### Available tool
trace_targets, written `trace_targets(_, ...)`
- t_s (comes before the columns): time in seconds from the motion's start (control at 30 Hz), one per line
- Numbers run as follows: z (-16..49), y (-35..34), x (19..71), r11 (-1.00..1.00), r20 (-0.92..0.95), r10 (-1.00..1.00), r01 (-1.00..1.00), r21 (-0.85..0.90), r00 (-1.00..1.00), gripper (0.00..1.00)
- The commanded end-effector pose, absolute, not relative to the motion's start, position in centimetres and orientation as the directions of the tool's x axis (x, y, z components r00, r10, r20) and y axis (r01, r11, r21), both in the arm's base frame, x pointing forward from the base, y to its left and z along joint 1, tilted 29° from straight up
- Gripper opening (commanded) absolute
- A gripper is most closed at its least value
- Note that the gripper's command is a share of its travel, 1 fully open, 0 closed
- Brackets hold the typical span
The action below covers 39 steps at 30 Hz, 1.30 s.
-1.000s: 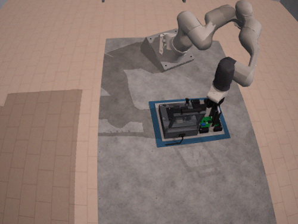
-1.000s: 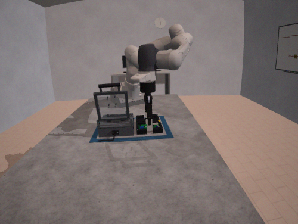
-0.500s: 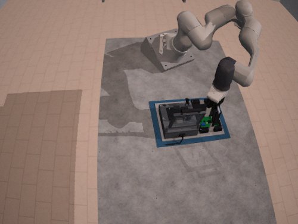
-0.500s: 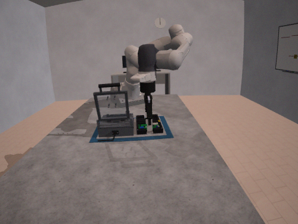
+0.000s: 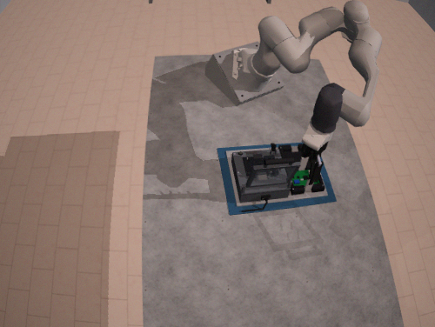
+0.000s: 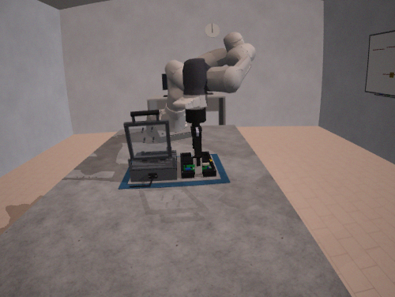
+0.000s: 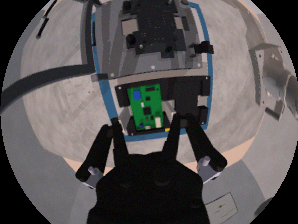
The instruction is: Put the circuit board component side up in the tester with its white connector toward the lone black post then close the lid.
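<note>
The green circuit board (image 5: 299, 177) (image 6: 189, 167) (image 7: 147, 106) lies in the black tray (image 5: 320, 188) (image 6: 210, 172) (image 7: 193, 92), to the right of the tester. My gripper (image 5: 310, 174) (image 6: 196, 159) (image 7: 146, 109) points straight down into the tray. Its fingers stand partly open on either side of the board's near end, and I cannot tell if they touch it. The dark grey tester (image 5: 261, 192) (image 6: 152, 171) (image 7: 156, 26) has its framed lid (image 5: 278, 161) (image 6: 127, 142) standing open and upright. I cannot make out the pins inside the tester.
Tester and tray sit on a pale plate bordered by a blue mat (image 5: 224, 167) (image 6: 224, 174) (image 7: 100, 86) on the grey table. A cable (image 5: 261, 204) hangs from the tester's front. The arm's base (image 5: 237, 83) stands behind the mat.
</note>
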<state>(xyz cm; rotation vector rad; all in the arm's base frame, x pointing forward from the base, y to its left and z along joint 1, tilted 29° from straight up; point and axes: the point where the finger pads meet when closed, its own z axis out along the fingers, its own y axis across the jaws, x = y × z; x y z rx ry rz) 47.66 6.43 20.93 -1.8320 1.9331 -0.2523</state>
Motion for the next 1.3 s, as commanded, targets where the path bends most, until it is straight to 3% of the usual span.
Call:
trace_targets(0.0,20.95,6.46,47.77,0.093,-0.203,-0.979,-0.894,-0.439,-0.003,0.58)
trace_targets(1.27,20.95,6.46,47.77,0.093,-0.203,-0.979,-0.894,-0.439,-0.003,0.49)
